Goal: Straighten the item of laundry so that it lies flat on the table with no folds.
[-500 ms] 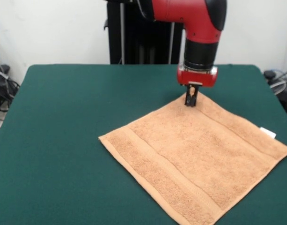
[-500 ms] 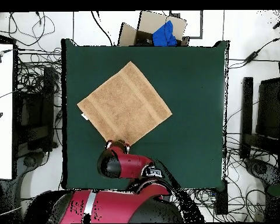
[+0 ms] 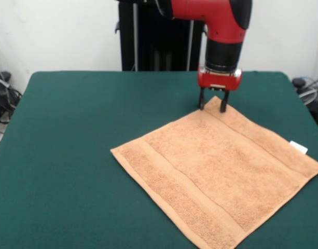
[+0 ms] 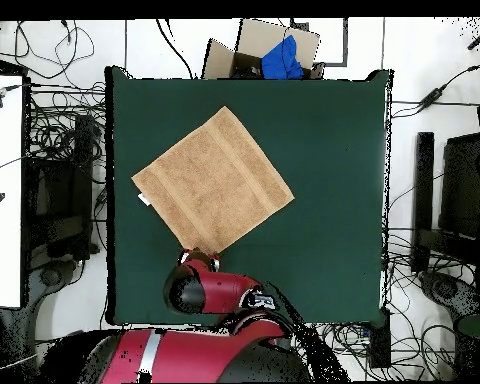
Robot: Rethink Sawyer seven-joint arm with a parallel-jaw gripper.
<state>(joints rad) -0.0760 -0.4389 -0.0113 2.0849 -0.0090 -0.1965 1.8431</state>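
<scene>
The orange-tan towel point(image 3: 217, 166) lies spread out flat as a diamond on the green table point(image 3: 70, 155), right of the middle in the front view. Its white tag point(image 3: 298, 147) sticks out at the right corner. The towel also shows in the overhead view point(image 4: 212, 182). My gripper point(image 3: 210, 106) is open, with its two black fingers straddling the towel's far corner just above the cloth. In the overhead view the arm's red wrist point(image 4: 199, 283) hides the gripper at the towel's corner nearest the robot.
The robot's pedestal point(image 3: 159, 46) stands behind the table's far edge. A cardboard box with blue cloth point(image 4: 269, 52) sits beyond the table's edge away from the robot. Cables and equipment lie on the floor on both sides of the table.
The gripper was shut on the towel's far corner; now it is open, has let go and has shifted slightly. The corner lies flat on the table.
</scene>
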